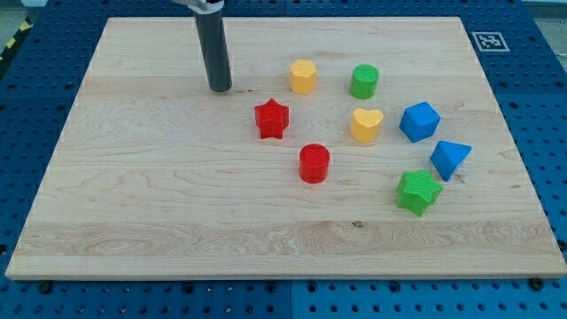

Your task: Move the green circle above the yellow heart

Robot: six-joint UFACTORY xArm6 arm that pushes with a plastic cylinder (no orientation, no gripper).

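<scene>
The green circle point(364, 81) stands near the view's top, just above the yellow heart point(366, 126) with a small gap between them. My tip point(220, 89) rests on the board well to the left of both, left of the yellow hexagon point(303, 77) and up-left of the red star point(271, 120). The tip touches no block.
A red circle point(314, 164) sits below the red star. A blue cube point(419, 122) and a blue triangle point(450, 159) lie right of the heart. A green star point(418, 192) is at the lower right. The wooden board point(133, 221) lies on a blue perforated table.
</scene>
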